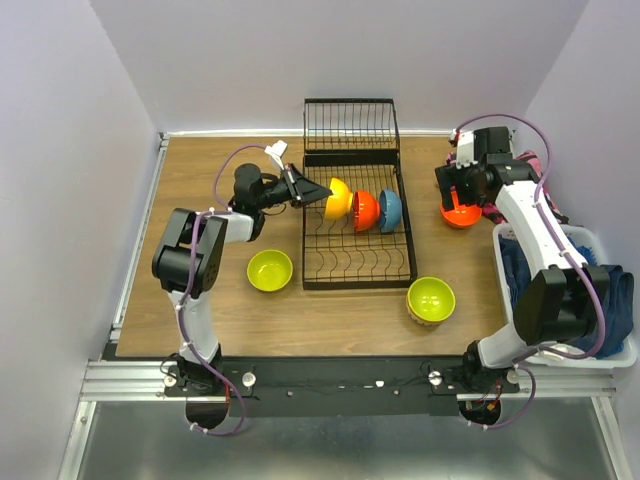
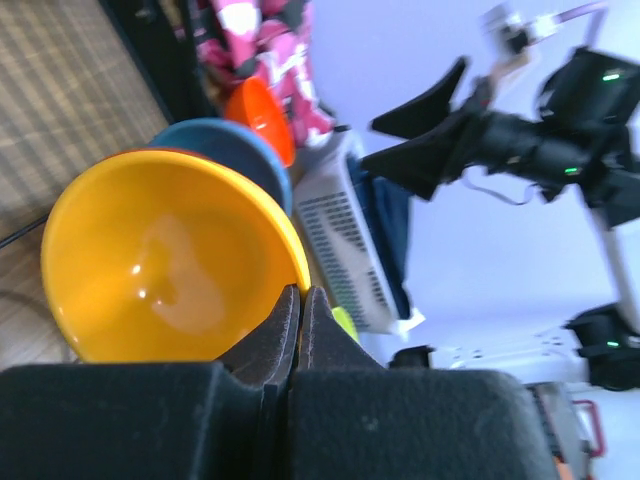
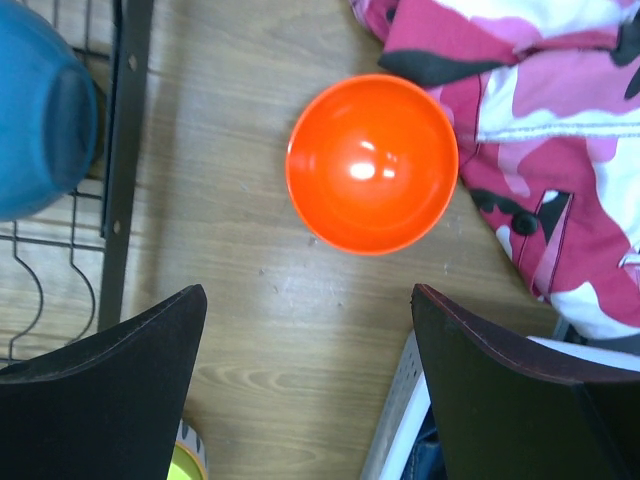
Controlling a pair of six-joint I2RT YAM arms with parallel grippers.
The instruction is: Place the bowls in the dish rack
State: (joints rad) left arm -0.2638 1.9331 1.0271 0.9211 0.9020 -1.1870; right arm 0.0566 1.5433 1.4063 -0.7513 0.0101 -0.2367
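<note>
The black wire dish rack (image 1: 357, 277) stands mid-table. A yellow-orange bowl (image 1: 338, 198), a red-orange bowl (image 1: 365, 210) and a blue bowl (image 1: 389, 210) stand on edge in it. My left gripper (image 1: 315, 193) is shut on the yellow-orange bowl's rim (image 2: 292, 262). My right gripper (image 1: 455, 190) is open, above another red-orange bowl (image 3: 372, 165) that sits upright on the table right of the rack. In the right wrist view the gripper (image 3: 310, 290) is just short of this bowl. A lime green bowl (image 1: 270, 270) lies left of the rack. A second lime green bowl (image 1: 431, 300) lies at the front right.
A white laundry basket (image 1: 600, 240) of dark clothes stands at the right edge. A pink camouflage garment (image 3: 520, 120) lies right beside the red-orange bowl on the table. The rack's taller basket section (image 1: 350, 125) is at the far end.
</note>
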